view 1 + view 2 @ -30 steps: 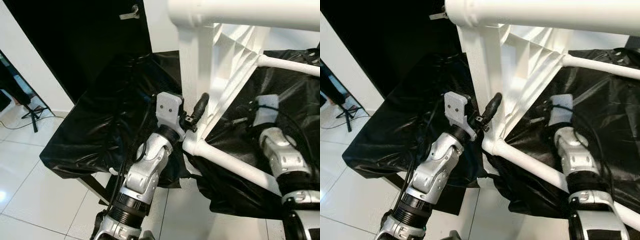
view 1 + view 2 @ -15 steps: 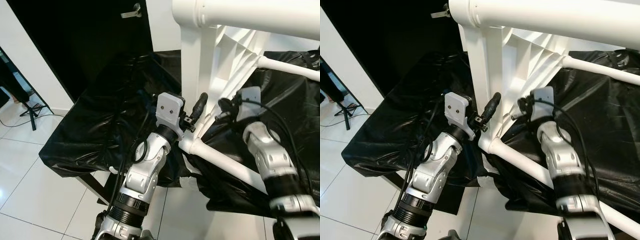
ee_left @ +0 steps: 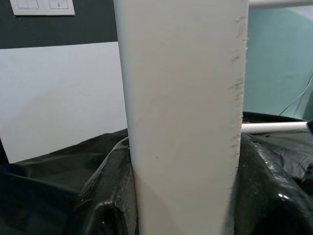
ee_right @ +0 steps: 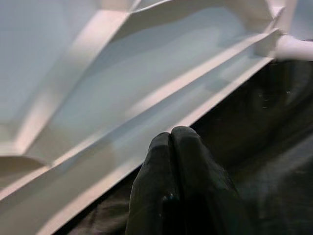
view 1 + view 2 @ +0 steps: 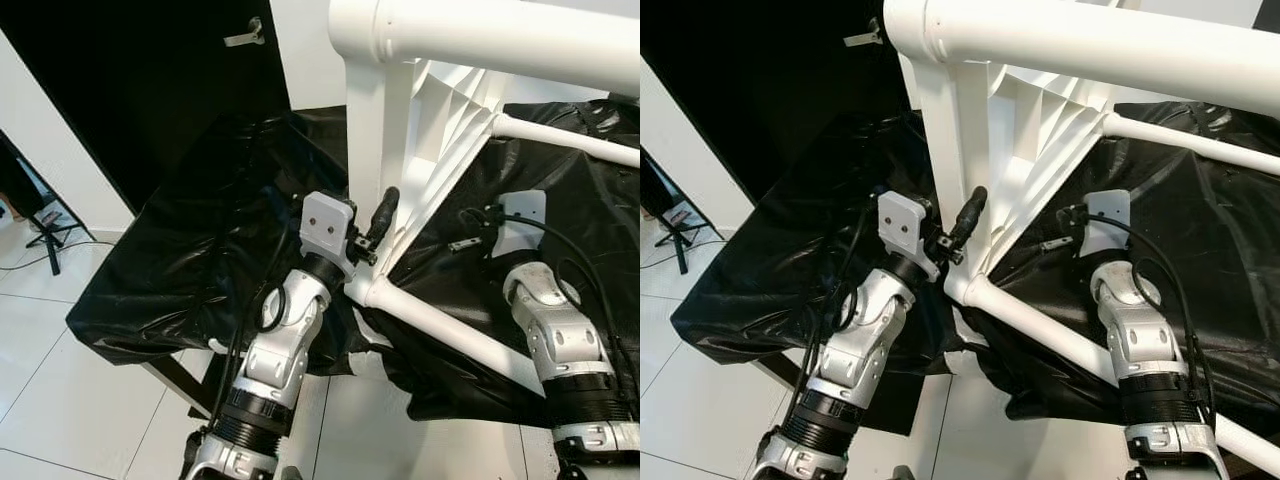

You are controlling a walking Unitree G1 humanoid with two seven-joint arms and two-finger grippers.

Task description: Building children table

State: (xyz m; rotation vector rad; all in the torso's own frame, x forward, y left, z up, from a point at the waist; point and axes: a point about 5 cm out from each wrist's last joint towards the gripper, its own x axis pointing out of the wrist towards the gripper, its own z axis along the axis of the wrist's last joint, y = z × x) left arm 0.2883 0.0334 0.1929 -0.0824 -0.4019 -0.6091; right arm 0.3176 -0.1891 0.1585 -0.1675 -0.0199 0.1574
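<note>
On the counter (image 5: 150, 290) draped in crinkled black plastic, the left hand (image 3: 181, 205) clamps the smooth white plastic table leg (image 5: 365, 150). Right hand (image 4: 171, 147), fingers pressed together, hovers beside the ribbed white tabletop underside (image 4: 98, 98)

White plastic kids table (image 5: 420, 150) is flipped on its side over black plastic sheeting (image 5: 200, 240), left gripper (image 5: 372, 235) clamped around its upright leg, right gripper (image 5: 465, 240) hanging near the ribbed underside.

No legible text, label, brand mark, number or sign is showing on any surface here; the white table frame (image 5: 400, 150), the black plastic sheet (image 5: 200, 250) and the wall switch plate (image 3: 43, 7) are all appearing unmarked.
</note>
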